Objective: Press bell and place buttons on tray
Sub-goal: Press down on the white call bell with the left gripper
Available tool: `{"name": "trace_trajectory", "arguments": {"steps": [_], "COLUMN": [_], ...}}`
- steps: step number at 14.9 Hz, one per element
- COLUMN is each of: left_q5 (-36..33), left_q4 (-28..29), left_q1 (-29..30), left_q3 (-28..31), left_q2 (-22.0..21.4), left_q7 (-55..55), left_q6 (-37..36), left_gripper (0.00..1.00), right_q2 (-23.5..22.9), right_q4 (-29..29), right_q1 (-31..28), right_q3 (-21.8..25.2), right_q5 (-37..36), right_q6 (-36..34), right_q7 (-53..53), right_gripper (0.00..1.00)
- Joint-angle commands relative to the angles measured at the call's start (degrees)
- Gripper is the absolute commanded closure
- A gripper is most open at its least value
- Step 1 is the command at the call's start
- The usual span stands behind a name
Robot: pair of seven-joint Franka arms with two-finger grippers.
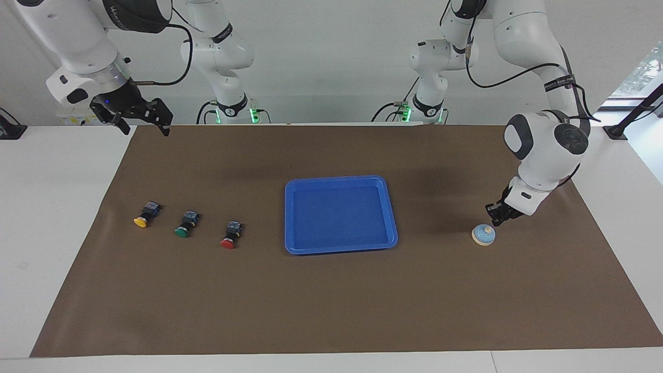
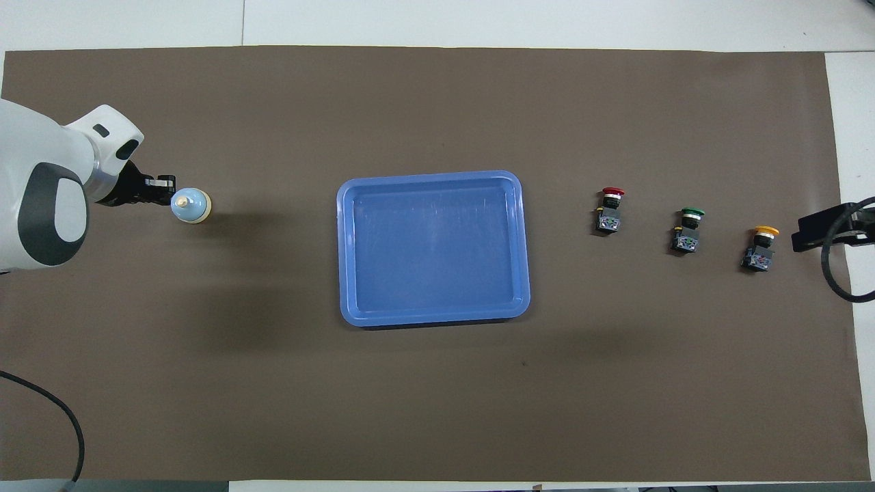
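The light blue bell [image 1: 483, 234] [image 2: 191, 205] stands on the brown mat toward the left arm's end of the table. My left gripper [image 1: 494, 217] [image 2: 164, 193] is shut and hangs just above the bell's edge, a small gap from its knob. The blue tray [image 1: 290, 217] [image 2: 346, 239] lies empty at mid-table. Three buttons lie in a row toward the right arm's end: red [image 1: 229, 235] [image 2: 610, 210], green [image 1: 185, 225] [image 2: 688, 230] and yellow [image 1: 145, 214] [image 2: 761, 248]. My right gripper [image 1: 143, 124] waits open, raised over the middle of the mat's edge at the right arm's end.
The brown mat [image 1: 331, 300] covers most of the white table. A black cable [image 2: 41, 410] of the left arm loops over the mat's near corner at the left arm's end.
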State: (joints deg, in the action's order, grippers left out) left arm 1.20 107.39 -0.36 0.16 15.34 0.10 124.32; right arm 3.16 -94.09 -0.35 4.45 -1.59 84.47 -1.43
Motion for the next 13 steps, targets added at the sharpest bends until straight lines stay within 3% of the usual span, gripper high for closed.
{"name": "trace_trajectory", "arguments": {"steps": [1,13], "left_q5": [-0.1,-0.1], "left_q4": [1.7,1.7], "left_q1": [0.1,-0.1], "left_q3": [0.0,-0.1], "left_q2": [-1.2,-0.1], "left_q7": [0.0,-0.1], "left_q6": [1.6,4.2], "left_gripper": [1.0,1.0], "right_q2": [1.0,1.0], "right_q4": [-0.9,-0.9], "right_q1": [-0.1,-0.1], "right_q3": [-0.1,-0.1], "right_q5": [-0.9,-0.9], "right_q6": [0.3,0.3], "right_q7": [-0.8,-0.8], "right_gripper": [0.0,0.0]}}
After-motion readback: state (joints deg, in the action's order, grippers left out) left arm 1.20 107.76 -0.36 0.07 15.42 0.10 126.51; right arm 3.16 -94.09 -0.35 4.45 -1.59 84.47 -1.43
